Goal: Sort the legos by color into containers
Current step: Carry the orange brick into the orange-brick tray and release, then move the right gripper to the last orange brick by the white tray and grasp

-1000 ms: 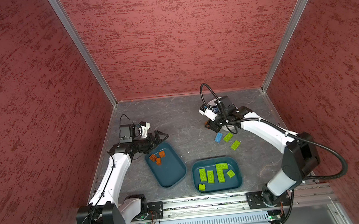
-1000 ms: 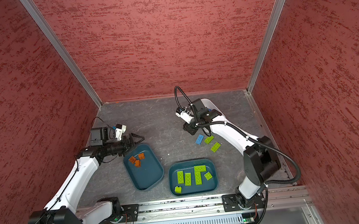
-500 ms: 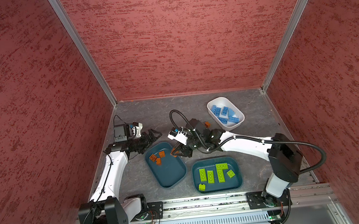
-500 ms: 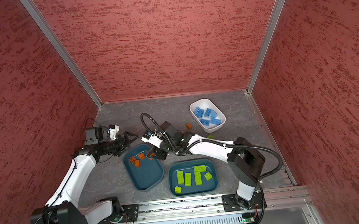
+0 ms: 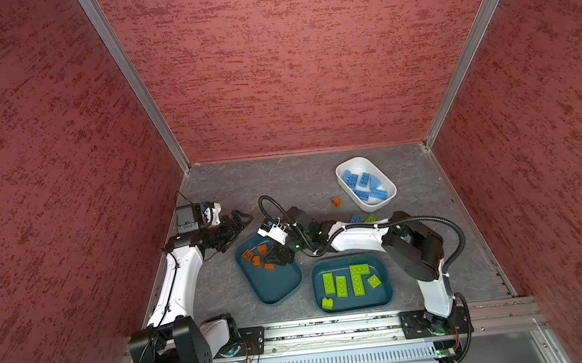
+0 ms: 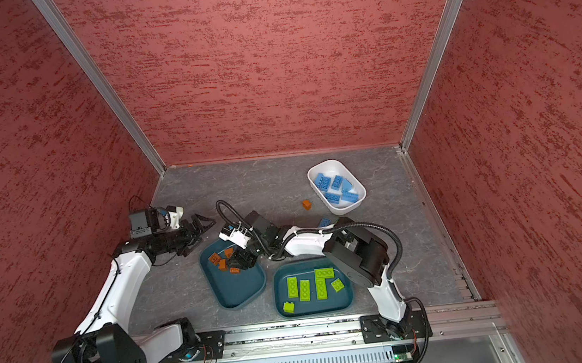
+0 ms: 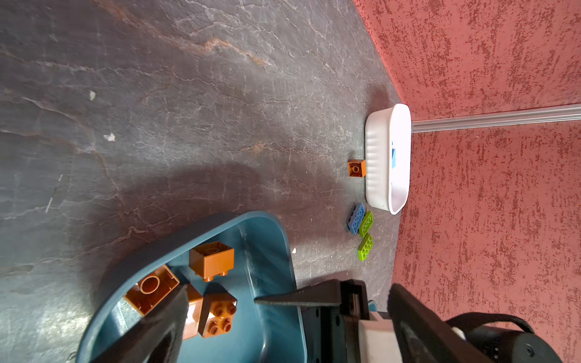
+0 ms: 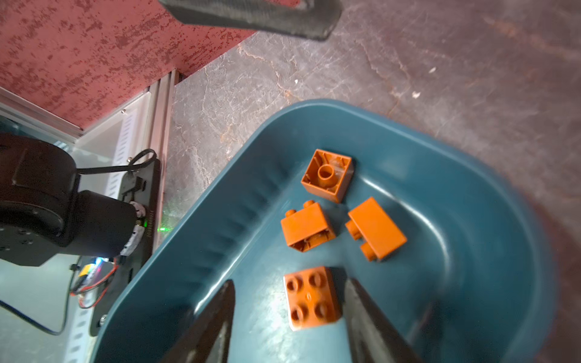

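My right gripper [image 5: 275, 261] [image 8: 289, 283] hangs open over the far end of the left dark teal container [image 5: 274, 283] [image 8: 456, 195]. A square orange lego [image 8: 311, 298] lies studs up on the container floor between its fingers, with a clear gap on one side. Three more orange legos [image 8: 327, 176] lie beside it. My left gripper [image 5: 241, 228] [image 7: 220, 294] is open and empty, just off that container's far left corner. The second teal container [image 5: 385, 290] holds several green legos [image 5: 357, 278]. The white container [image 5: 354, 163] holds several blue legos [image 5: 365, 183].
Loose on the grey floor are an orange lego [image 5: 336, 202] beside the white container, and a blue lego [image 5: 355, 218] and two green legos [image 5: 371, 218] partly hidden behind my right arm. In the left wrist view two green legos [image 7: 366, 243] lie there. Red walls enclose three sides.
My right arm swung from the back right over to the left teal container and its jaws opened; the orange lego it carried now lies in the container. My left gripper drew back slightly.
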Controlling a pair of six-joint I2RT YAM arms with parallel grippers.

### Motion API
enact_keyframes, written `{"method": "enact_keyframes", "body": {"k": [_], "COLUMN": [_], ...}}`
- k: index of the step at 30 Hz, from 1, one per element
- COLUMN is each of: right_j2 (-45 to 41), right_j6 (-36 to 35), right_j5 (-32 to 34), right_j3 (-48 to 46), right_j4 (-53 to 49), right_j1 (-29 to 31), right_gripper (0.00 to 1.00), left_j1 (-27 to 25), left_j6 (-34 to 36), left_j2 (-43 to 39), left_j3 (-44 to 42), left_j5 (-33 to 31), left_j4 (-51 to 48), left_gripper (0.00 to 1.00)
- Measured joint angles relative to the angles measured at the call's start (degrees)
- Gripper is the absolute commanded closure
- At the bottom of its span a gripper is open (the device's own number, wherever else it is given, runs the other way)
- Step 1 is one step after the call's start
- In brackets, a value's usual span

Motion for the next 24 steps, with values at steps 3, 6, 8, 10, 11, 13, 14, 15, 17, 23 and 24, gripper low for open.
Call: {"method": "enact_keyframes", "body": {"k": [3, 6, 8, 10, 11, 13, 14, 15, 17, 23, 24], "right_j2": [-1.0, -4.5, -8.7, -13.2, -15.0, -18.3, -19.0, -19.3, -19.1, -15.1, -13.7], "right_j6": [-0.5, -0.6, -0.5, -0.5, -0.4, -0.1, 0.0, 0.2, 0.2, -0.3, -0.5], "right_j5": [1.5, 2.9, 3.9, 5.2, 6.1, 8.9, 10.1, 11.7, 15.1, 23.7, 24.9], "right_j3": [0.3, -0.2, -1.1, -2.1, -2.2, -2.1, -1.8, -1.5, -1.2, -0.7, 0.0], "right_j4": [-0.6, -3.0, -4.9, -7.6, -8.9, -12.7, -14.5, -16.3, -20.0, -29.3, -30.4], "right_j1": [-0.5, -1.8, -4.0, -7.0, -8.4, -12.3, -13.7, -15.2, -18.1, -23.8, -24.6], "right_gripper": [0.35, 0.33, 0.32, 0.30, 0.29, 0.28, 0.28, 0.27, 0.26, 0.26, 0.25], "left_j1": [0.0, 0.0, 0.0, 0.0, 0.0, -0.1, -0.2, -0.3, -0.5, -0.9, -1.0], "left_j6": [0.2, 0.2, 0.2, 0.2, 0.2, 0.2, 0.2, 0.2, 0.2, 0.2, 0.2], "left_j2": [0.0, 0.0, 0.0, 0.0, 0.0, 0.0, 0.0, 0.0, 0.0, 0.0, 0.0], "left_j3": [-0.1, -0.4, -0.6, -0.7, -0.7, -0.9, -1.0, -1.1, -1.2, -1.2, -1.2], "left_j5": [0.1, 0.3, 0.5, 0.7, 0.8, 1.1, 1.3, 1.4, 1.7, 2.0, 2.0], "left_j4": [0.0, -0.1, -0.1, -0.1, -0.1, 0.0, 0.0, 0.1, 0.2, 0.3, 0.2], "left_gripper": [0.01, 0.01, 0.01, 0.01, 0.01, 0.01, 0.01, 0.01, 0.01, 0.01, 0.01]}}
